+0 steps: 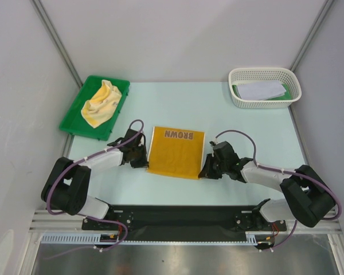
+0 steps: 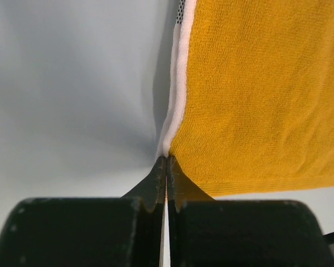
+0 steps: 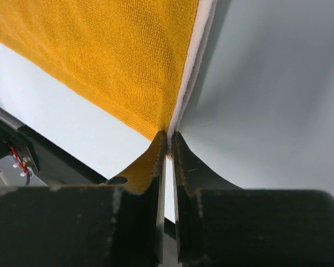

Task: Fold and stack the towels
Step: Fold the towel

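Observation:
An orange towel (image 1: 176,152) with the word BROWN lies spread on the table centre. My left gripper (image 1: 142,160) is shut on its near left corner; the left wrist view shows the jaws pinched on the white-edged corner (image 2: 167,150) of the orange towel (image 2: 256,94). My right gripper (image 1: 207,171) is shut on the near right corner, with the orange towel (image 3: 122,61) stretched away from the fingertips in the right wrist view. A crumpled yellow towel (image 1: 102,103) lies in the green tray (image 1: 74,117) at the far left.
A white basket (image 1: 264,73) at the far right holds a folded pale towel (image 1: 261,90). A black rail (image 1: 178,215) runs along the near table edge between the arm bases. Frame posts stand at the back corners.

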Controlling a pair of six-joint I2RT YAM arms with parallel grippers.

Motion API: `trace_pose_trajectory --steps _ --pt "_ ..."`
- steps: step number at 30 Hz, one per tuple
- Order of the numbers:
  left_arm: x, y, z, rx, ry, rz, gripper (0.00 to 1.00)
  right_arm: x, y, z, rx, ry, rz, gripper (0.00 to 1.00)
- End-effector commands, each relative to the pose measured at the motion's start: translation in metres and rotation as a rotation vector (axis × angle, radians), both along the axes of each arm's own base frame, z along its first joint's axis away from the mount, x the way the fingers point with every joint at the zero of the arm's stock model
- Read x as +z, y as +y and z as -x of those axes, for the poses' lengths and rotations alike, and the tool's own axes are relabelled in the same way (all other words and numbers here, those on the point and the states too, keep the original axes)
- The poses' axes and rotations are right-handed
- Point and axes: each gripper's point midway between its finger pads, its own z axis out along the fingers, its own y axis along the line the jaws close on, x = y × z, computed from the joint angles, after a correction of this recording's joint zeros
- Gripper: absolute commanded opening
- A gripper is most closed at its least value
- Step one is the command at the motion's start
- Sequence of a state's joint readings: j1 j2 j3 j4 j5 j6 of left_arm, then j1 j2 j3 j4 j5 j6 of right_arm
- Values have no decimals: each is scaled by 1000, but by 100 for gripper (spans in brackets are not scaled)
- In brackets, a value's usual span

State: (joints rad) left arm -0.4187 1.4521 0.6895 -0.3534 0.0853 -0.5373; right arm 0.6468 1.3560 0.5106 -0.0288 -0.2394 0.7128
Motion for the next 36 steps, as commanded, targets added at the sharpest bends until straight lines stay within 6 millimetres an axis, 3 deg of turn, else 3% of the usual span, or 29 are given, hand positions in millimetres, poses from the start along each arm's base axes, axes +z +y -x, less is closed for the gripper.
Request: trace_pose_trajectory --steps 1,4,6,8,12,14,16,17,18,19,21,22,23,24,25,27,28,29,30,32,35,36 --pt "-22 -11 30 -27 92 44 0 1 -16 -2 -21 -10 65 9" --pt "-17 -10 32 -20 90 43 1 5 -12 0 -5 -15 49 21" --pt "-14 -5 30 -9 92 11 14 7 -11 0 -5 -12 46 36" --pt "-1 -5 15 -3 58 -12 32 8 -13 -1 -5 -4 65 42" --pt "27 -2 -9 -4 19 -71 40 26 -26 -10 -26 -13 126 52" --pt "50 -5 -26 -16 -32 -79 40 46 -30 -29 -50 -66 113 51" --pt "76 -17 -50 -49 -115 -43 40 64 -25 -47 -45 -122 52 44" --pt "79 -24 -61 -64 -132 -22 40 78 -26 -64 -34 -180 26 40" --pt "84 -34 -69 -95 -143 13 40 90 -19 -75 -9 -219 -27 30" --pt "100 -46 -86 -136 -189 47 40 90 -18 -87 -4 -229 -30 24" --pt "84 -60 -100 -178 -146 74 40 108 -13 -115 17 -311 -78 16" --pt "93 -68 -115 -208 -180 86 40 96 -11 -124 24 -283 -74 15" --pt "88 -74 -122 -226 -168 105 38 107 -7 -138 29 -312 -92 15" --pt "68 -74 -127 -230 -120 91 38 106 -5 -148 44 -326 -104 15" --pt "72 -78 -140 -243 -138 96 37 92 -2 -155 52 -302 -96 15" --pt "53 -75 -154 -231 -106 80 36 96 3 -176 78 -321 -126 17" --pt "57 -71 -167 -221 -123 80 36 94 5 -183 85 -321 -129 17" --pt "55 -69 -173 -216 -122 80 36 73 5 -190 89 -275 -112 18" --pt "49 -66 -177 -210 -109 76 36 78 2 -204 77 -287 -102 17" --pt "43 -59 -192 -192 -108 75 36 53 -5 -216 76 -261 -48 18" --pt "36 -54 -206 -175 -102 90 35 40 -14 -234 80 -261 8 20" --pt "35 -53 -208 -174 -101 90 36 20 -18 -233 78 -213 39 21"
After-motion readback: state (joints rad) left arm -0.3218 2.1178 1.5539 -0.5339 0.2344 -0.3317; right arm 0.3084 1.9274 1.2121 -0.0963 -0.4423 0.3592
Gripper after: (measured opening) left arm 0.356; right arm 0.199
